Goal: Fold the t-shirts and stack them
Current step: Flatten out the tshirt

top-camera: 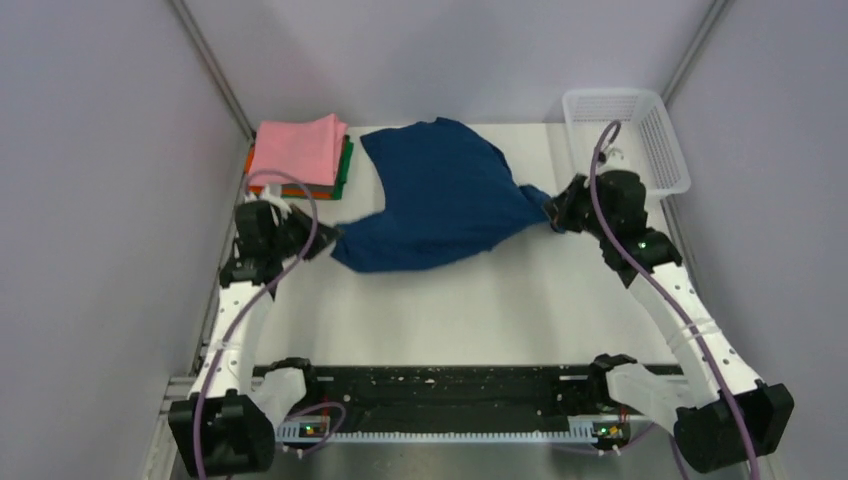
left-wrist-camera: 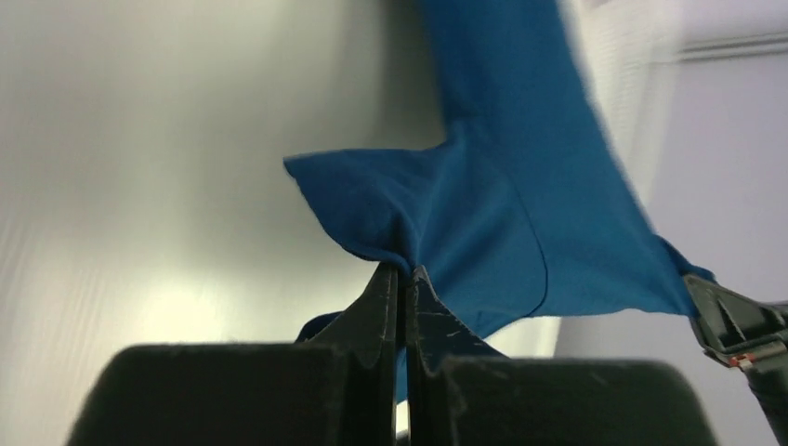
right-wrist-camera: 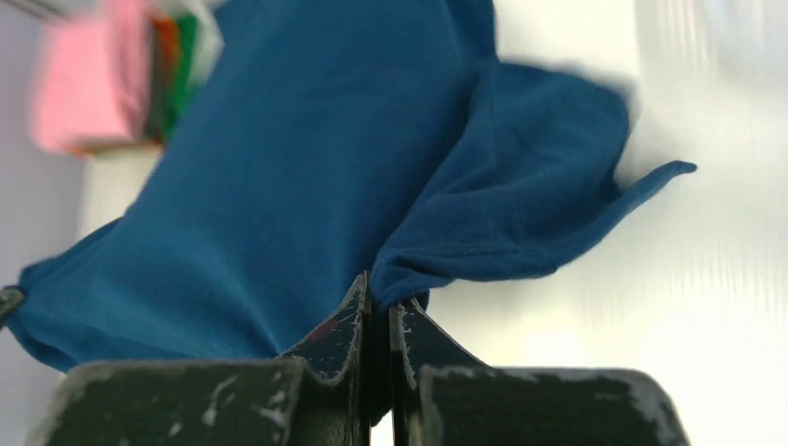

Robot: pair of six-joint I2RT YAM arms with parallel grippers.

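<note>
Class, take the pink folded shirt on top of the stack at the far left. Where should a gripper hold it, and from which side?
Likely its right edge, approached low from the middle of the table. The pink shirt lies flat, leaving nothing to pinch from above, and the wall crowds its left side.

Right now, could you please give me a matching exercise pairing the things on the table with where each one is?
Things:
1. navy t-shirt
2. pink t-shirt
3. mesh basket

Places:
A. far right corner of the table
B. on top of the folded stack, far left
C. stretched between the left pincer and right pincer

Pairs: 1-C, 2-B, 3-A
</note>
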